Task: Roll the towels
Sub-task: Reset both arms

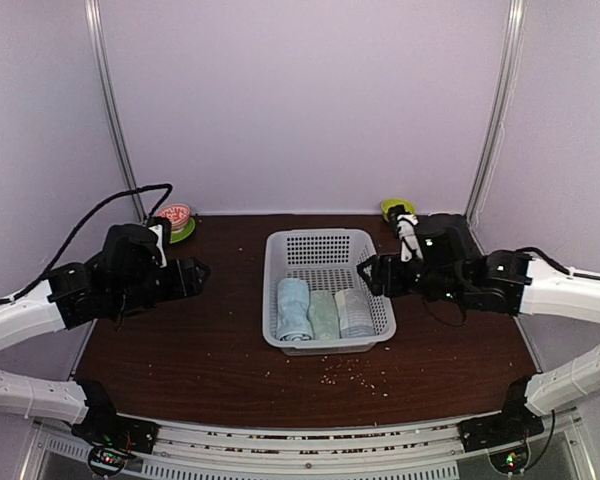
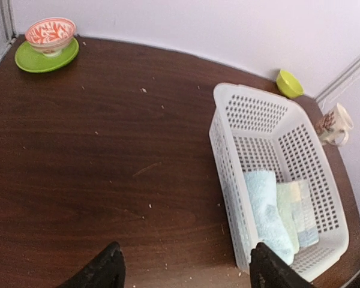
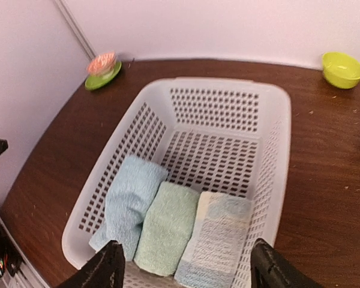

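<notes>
Three rolled towels lie side by side in the near end of a white plastic lattice basket [image 1: 320,235] at the middle of a dark wooden table [image 1: 210,350]. Seen from the overhead camera, the light blue towel [image 3: 129,201] is on the left against the basket wall. The pale green towel [image 3: 167,225] is in the middle and the greyish-white towel [image 3: 219,237] is on the right, each touching its neighbour. The far half of the basket floor is bare. The left gripper [image 2: 185,252] hangs above bare tabletop to the left of the basket, its two black fingers spread wide, with nothing between them and touching nothing. The right gripper [image 3: 185,246] is at the basket's right side and looks down over the towels. Its fingers are also spread wide apart and empty, clear of the cloth. A red-patterned bowl [image 2: 50,33] sits on a green saucer [image 2: 45,60] at the far left corner of the table. A yellow-green bowl [image 3: 342,68] sits at the far right, and a mug [image 2: 335,123] stands near it. Small crumbs [image 1: 350,372] are scattered on the wood in front of the basket.
</notes>
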